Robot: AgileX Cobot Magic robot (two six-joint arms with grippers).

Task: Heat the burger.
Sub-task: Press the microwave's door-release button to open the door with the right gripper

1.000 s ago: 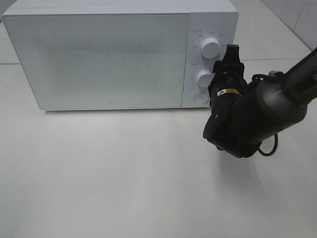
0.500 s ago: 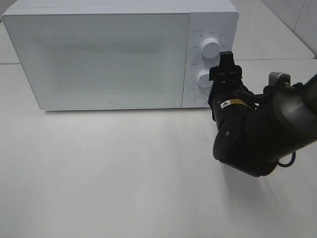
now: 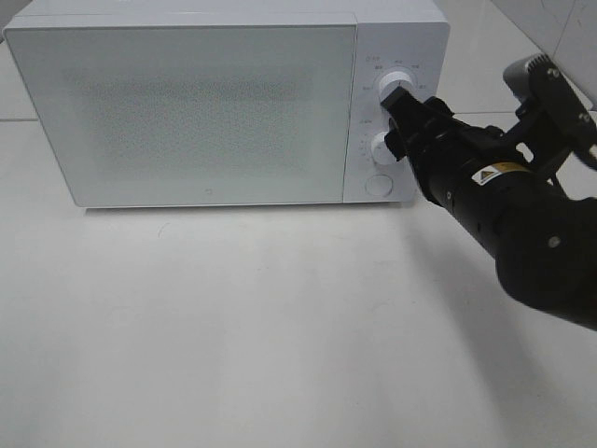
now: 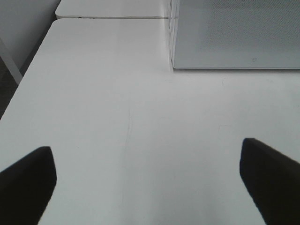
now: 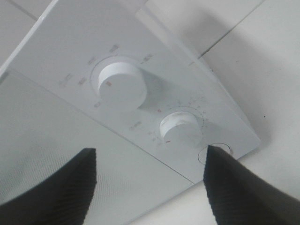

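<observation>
Right gripper has swung up from beside the lower knob to point at the control panel of the microwave.
Its jaws stand apart and grip nothing; neither the upper knob nor the lower one is clasped. Left gripper hangs wide open over the table, empty. The door is closed and the burger shows in no view, so loading cannot be confirmed. Judged remaining: set a dial and run the heating.
</observation>
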